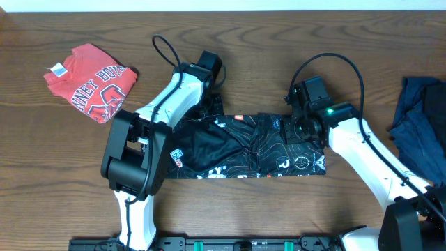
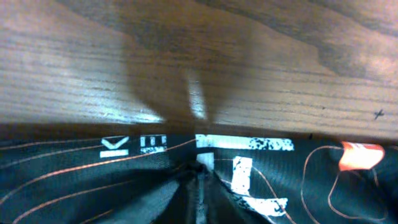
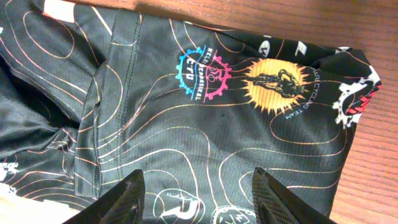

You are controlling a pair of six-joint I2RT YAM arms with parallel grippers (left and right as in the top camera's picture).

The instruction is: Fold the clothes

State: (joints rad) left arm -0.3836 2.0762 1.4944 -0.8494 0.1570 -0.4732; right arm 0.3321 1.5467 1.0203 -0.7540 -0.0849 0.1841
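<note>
Black T-shirt (image 1: pixel 237 146), one, badged "CYCLING TEAM", lies on the bench (image 1: pixel 279 209); one red T-shirt (image 1: pixel 90 82) far left, navy clothes (image 1: pixel 421 125) right. Left gripper (image 1: pixel 210 103) pinches the black shirt's far edge; right gripper (image 3: pixel 198 174) hovers parted, empty.

The wooden tabletop (image 1: pixel 63 174) is dark brown with a plain grain. A red T-shirt (image 1: pixel 90 81) with white lettering lies folded at the far left. A black T-shirt (image 1: pixel 258 150) with thin orange contour lines and white lettering lies stretched left to right across the middle, rumpled in its left half. Dark navy clothes (image 1: pixel 421 125) lie in a loose heap at the right edge, apart from the black one.
</note>
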